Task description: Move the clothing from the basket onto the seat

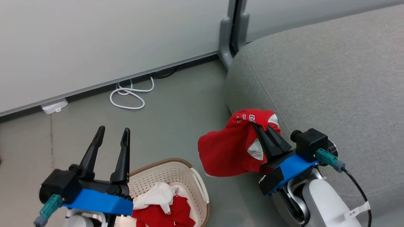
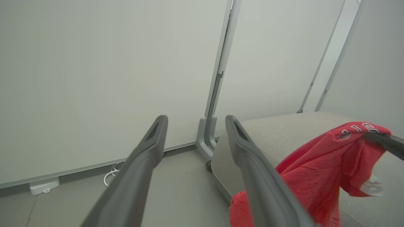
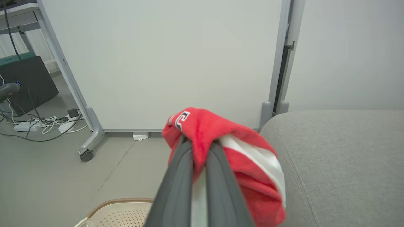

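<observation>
1. Red soft fabric with white panels and white printed numerals makes up the garment [image 1: 227,151] pinched in the jaws of the right gripper [image 1: 261,126]. It is bunched over the two long dark fingers near their tips and droops from them toward the robot's left.
2. In the right wrist view the right gripper [image 3: 199,143] has its jaws pressed almost together on a fold of the garment [image 3: 227,138]. The numerals sit on top of the bunch and a white stripe runs down its right side.
3. The garment hangs in the air by the rounded front corner of the large grey fabric-upholstered sofa [image 1: 331,78]. Its upper fold lies level with the corner's edge and the rest hangs over the grey floor [image 1: 176,119] between sofa and basket. Whether it touches the sofa cannot be told.
4. The right arm's pale forearm rises from the lower right of the head view. Its blue-bracketed wrist is tilted so the fingers point up and leftward along the sofa's edge.
5. More red and white clothing [image 1: 164,214] lies heaped in the cream-white perforated plastic basket with a brown woven-look rim [image 1: 176,162], which stands on the floor at the bottom of the head view.
6. The left gripper [image 1: 114,128] hovers just beside the basket's left end, jaws spread with nothing between them.
7. In the left wrist view the left gripper [image 2: 196,118] points its parted fingers at the pale partition panel [image 2: 94,63], with the garment [image 2: 315,170] off to the right before the sofa [image 2: 284,129].
</observation>
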{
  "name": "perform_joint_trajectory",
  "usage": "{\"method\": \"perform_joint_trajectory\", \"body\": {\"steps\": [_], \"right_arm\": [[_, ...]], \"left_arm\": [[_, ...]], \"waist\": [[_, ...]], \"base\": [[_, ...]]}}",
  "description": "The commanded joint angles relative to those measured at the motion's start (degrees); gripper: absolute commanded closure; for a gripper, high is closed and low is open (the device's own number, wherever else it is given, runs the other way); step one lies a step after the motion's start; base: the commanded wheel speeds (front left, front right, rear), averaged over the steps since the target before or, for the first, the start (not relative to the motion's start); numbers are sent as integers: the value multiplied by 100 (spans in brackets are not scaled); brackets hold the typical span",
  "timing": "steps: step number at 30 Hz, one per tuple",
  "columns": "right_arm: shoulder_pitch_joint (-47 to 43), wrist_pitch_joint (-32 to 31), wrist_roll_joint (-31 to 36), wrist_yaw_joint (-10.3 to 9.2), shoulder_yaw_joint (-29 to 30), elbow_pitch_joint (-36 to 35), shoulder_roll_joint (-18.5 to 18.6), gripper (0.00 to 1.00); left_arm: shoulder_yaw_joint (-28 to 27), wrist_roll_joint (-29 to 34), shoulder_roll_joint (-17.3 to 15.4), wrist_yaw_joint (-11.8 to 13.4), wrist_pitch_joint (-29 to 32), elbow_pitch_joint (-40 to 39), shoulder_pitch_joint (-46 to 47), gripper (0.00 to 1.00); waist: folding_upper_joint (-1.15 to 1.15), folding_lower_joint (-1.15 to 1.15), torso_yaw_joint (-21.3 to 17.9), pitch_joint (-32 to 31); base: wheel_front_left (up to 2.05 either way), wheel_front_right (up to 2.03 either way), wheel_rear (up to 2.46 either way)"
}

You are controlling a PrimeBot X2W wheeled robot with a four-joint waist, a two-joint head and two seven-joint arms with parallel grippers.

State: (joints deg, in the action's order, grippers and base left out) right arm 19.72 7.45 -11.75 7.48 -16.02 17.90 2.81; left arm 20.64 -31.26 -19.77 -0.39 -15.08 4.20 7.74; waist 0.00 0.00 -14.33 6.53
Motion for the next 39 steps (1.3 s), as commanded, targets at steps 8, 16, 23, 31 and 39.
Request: {"method": "perform_joint_trajectory", "body": {"steps": [8, 16, 23, 31, 39], "right_arm": [[-303, -81, -178, 3, -55, -342, 13, 100], [-469, -12, -291, 3, -92, -445, 13, 100], [-498, 40, -316, 3, -108, -444, 11, 100], [-406, 98, -418, 3, -39, -397, 12, 100], [431, 138, -56, 3, 323, -389, 13, 100]], "left_arm": [[-768, 619, 381, -286, -13, -197, -757, 0], [-1173, 983, 614, -577, -13, -158, -835, 0], [-1289, 1083, 642, -679, -14, -83, -837, 0], [-1208, 1104, 630, -717, -14, -25, -740, 0], [-1135, 1056, 550, -711, -14, -155, -509, 0]], "waist": [[0, 0, -809, 165], [0, 0, -1369, 247], [0, 0, -1653, 297], [0, 0, -1660, 399], [0, 0, -1412, 911]], "base": [[0, 0, 0], [0, 0, 0], [0, 0, 0], [0, 0, 0], [0, 0, 0]]}}
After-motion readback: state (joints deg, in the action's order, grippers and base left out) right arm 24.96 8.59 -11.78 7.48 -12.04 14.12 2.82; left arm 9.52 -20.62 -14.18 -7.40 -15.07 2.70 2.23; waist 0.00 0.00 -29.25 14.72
